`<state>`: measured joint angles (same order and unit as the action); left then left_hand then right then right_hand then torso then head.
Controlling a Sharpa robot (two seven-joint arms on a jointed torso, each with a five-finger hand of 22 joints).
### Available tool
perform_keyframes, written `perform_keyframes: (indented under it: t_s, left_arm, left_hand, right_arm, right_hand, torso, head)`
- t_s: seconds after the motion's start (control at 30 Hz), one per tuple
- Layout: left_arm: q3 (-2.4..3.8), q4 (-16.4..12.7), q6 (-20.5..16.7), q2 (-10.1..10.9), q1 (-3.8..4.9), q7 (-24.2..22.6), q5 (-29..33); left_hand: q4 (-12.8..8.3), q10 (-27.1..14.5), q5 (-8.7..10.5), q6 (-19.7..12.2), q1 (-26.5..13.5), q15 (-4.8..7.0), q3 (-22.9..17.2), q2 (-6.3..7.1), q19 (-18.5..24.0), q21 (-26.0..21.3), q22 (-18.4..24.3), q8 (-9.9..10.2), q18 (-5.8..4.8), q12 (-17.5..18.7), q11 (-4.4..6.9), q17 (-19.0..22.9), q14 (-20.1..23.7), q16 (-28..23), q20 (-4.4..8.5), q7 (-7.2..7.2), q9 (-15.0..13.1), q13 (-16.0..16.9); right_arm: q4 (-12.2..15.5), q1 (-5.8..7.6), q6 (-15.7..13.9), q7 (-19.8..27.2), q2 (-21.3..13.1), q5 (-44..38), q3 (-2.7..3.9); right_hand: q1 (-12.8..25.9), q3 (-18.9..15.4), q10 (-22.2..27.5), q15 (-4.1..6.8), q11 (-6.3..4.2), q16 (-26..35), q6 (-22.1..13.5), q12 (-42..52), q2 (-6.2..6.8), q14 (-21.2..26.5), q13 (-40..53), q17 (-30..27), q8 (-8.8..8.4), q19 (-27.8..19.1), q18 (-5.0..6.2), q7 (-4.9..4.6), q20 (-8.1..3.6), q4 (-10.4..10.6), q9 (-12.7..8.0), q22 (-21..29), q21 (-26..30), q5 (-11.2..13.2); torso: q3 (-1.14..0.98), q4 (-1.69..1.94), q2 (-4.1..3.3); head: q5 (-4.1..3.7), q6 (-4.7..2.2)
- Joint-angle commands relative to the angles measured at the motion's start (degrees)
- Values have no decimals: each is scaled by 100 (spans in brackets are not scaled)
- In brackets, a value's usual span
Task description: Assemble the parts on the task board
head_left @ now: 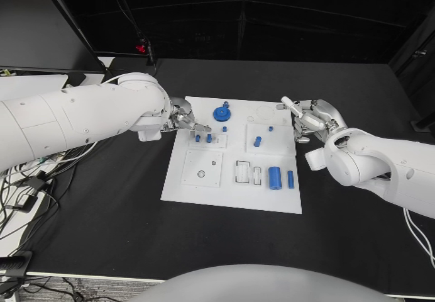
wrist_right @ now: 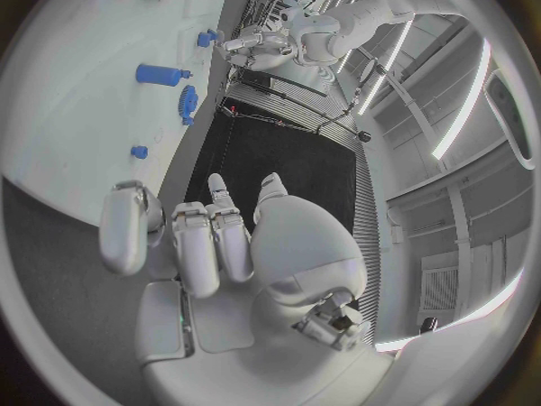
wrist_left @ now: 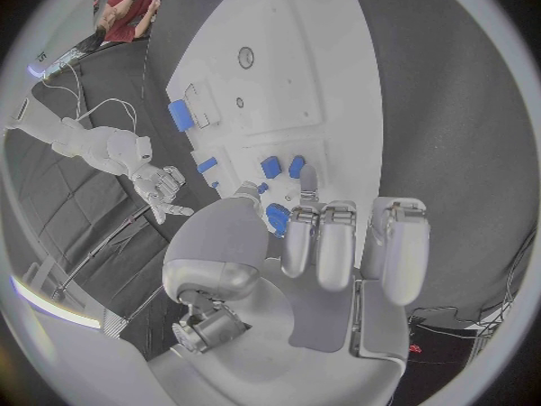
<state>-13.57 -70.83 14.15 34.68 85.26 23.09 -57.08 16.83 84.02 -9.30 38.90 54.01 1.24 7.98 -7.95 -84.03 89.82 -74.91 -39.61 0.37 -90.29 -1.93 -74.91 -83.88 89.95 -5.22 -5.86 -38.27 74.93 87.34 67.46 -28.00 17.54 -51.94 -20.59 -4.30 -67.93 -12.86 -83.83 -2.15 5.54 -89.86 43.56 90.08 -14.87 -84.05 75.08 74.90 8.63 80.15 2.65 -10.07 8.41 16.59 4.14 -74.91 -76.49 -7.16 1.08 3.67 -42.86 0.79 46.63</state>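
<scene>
The white task board (head_left: 231, 189) lies mid-table. On it I see a blue gear-like part (head_left: 222, 114), two short blue pegs (head_left: 203, 137), a blue cylinder (head_left: 258, 141), a small peg (head_left: 270, 129), and a thick cylinder (head_left: 274, 176) beside a thin bar (head_left: 290, 178). My left hand (head_left: 180, 119) hovers at the board's far left edge, just short of the two pegs (wrist_left: 282, 166); its index finger points out, the other fingers (wrist_left: 338, 244) are curled and hold nothing. My right hand (head_left: 308, 119) sits at the far right edge, most fingers (wrist_right: 192, 235) curled and empty, with the gear (wrist_right: 188, 104) ahead of it.
Empty recesses (head_left: 201, 173) mark the board's near half. Black tabletop (head_left: 109, 214) surrounds the board. Cables (head_left: 22, 189) trail off the table's left edge. A dark monitor (head_left: 36, 31) stands at the back left.
</scene>
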Motion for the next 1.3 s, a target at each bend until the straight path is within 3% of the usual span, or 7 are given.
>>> perform_keyframes:
  t_s: [0.03, 0.33, 0.57, 0.97, 1.03, 1.2, 1.3]
  left_arm:
    - [4, 7, 74, -10, 5, -2, 42]
    - [4, 7, -12, 4, 3, 161, -1]
    - [4, -77, -400, 108, 7, 67, -131]
    - [4, -280, -2353, 331, 79, -1959, -87]
    - [4, -293, -2610, 359, 82, -2384, 49]
    - [3, -373, -3080, 449, 62, -3168, 166]
    - [2, -415, -3341, 517, 26, -3569, 194]
  left_hand:
    - [-12, 598, 8, -31, 16, -26, 38, -61, -597, 18, -1509, 23, -37, 29, -37, -1509, -612, 5, -41, -2, 10, 1507]
    - [-18, 598, -14, -22, 85, -29, 34, -124, -597, 18, -1509, 35, -37, 29, -38, -1509, -612, 5, -43, -3, 35, 1507]
    - [-15, 598, -37, 26, 144, -30, 111, -65, -597, 18, -1509, 13, -37, 29, -32, -1509, -612, 5, -46, 4, 46, 1507]
    - [-14, 512, -569, 104, 899, 3, 387, 14, -366, -199, -1410, 18, 37, 143, 49, -1509, -612, 5, -31, 72, 303, 1412]
    - [-23, -108, -596, 82, 1007, -15, 467, 36, -346, -222, -1403, 127, 43, 929, 15, -1509, -612, 5, -33, 42, 441, 788]
    - [-20, -2862, -641, 60, 1248, -124, 622, 90, -248, -314, -1368, 289, 69, 4005, -107, -1509, -612, 5, -109, -69, 697, -1542]
    - [-18, -3488, -637, 43, 1436, -219, 706, 143, -204, -350, -1354, 349, 79, 4742, -196, -1509, -612, 5, -180, -157, 826, -2225]
  right_arm:
    - [6, 7, 36, 39, 1, 7, 3]
    - [10, 6, 40, 40, 2, 7, 3]
    - [12, 6, 37, 45, -4, 7, 3]
    - [3, 5, 29, 62, -3, 7, 3]
    - [5, 5, 31, 64, -3, 7, 3]
    - [-4, 4, 26, 74, -15, 7, 3]
    - [-3, 4, 13, 97, -25, 7, 3]
  right_hand:
    - [-48, -32, -617, -41, 42, -14, -25, -8, 2, -595, 1492, 1510, 38, -21, 99, -18, 32, -1, 6, -929, 30, -31]
    - [-48, -32, -617, -41, 42, -14, -25, -8, 2, -595, 1492, 1510, 38, -21, 99, -18, 32, -1, 6, -929, 30, -31]
    - [-48, -32, -617, -41, 42, -14, -25, -8, 2, -595, 1492, 1510, 38, -21, 99, -18, 32, -1, 6, -929, 30, -31]
    - [-69, -36, -617, -45, 47, -14, -24, -8, -10, -595, 1492, 1510, 49, -22, 100, -22, 36, -1, 6, -930, 35, -36]
    - [-69, -36, -617, -45, 47, -14, -24, -8, -10, -595, 1492, 1510, 49, -22, 100, -22, 36, -1, 6, -930, 35, -36]
    - [-72, -37, -617, -46, 48, -14, -22, -8, -11, -595, 1492, 1510, 51, -18, 99, -23, 37, -1, 6, -932, 31, -37]
    - [-72, -37, -617, -46, 48, -14, -22, -8, -11, -595, 1492, 1510, 51, -18, 99, -23, 37, -1, 6, -932, 31, -37]
  torso:
    - [1, 1, -1]
    - [-1, 2, -1]
    - [-3, 2, 1]
    - [0, -6, 0]
    - [0, -9, -1]
    - [3, 11, 0]
    - [1, 9, -2]
  head:
    - [-7, 3]
    - [-14, 6]
    - [-20, -14]
    - [-3, -89]
    - [7, -94]
    - [-3, -109]
    - [14, -148]
